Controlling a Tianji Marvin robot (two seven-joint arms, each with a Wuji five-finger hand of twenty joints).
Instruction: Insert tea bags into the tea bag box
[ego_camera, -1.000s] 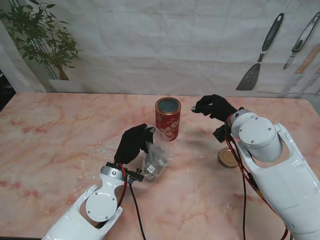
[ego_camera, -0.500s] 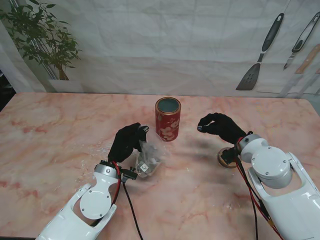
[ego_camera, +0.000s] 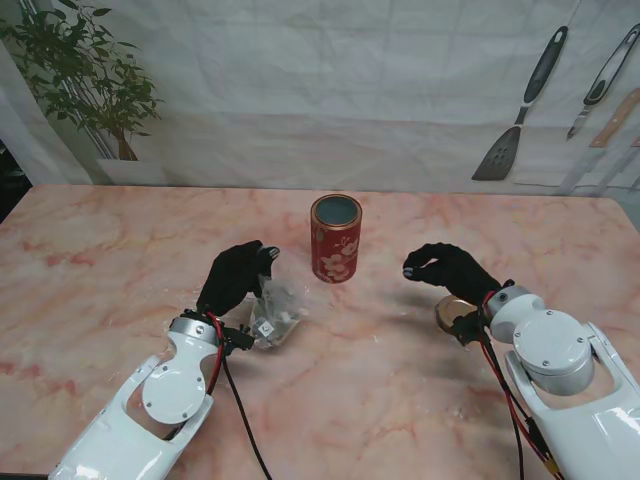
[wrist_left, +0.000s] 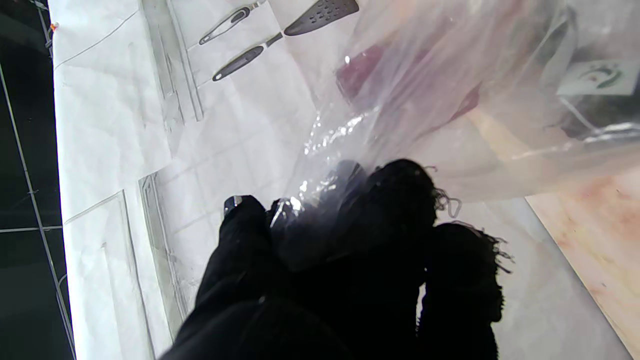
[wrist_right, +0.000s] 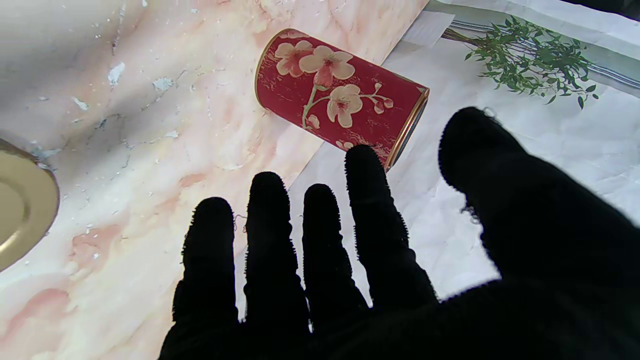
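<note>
A pink marble table (ego_camera: 90, 270) stands before a white cloth backdrop (ego_camera: 330, 90) with a plant (ego_camera: 85, 85) and hung utensils (ego_camera: 520, 110). The red flowered tea bag box (ego_camera: 335, 238) stands upright, open, mid-table. The left hand (ego_camera: 235, 278) pinches a clear bag of tea bags (ego_camera: 275, 315). The right hand (ego_camera: 450, 268) hovers empty, fingers spread, above a gold lid (ego_camera: 452, 315).

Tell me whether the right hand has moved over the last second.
Yes. The right hand has pulled back toward me, away from the red tea bag box, and now sits by the gold lid.
</note>
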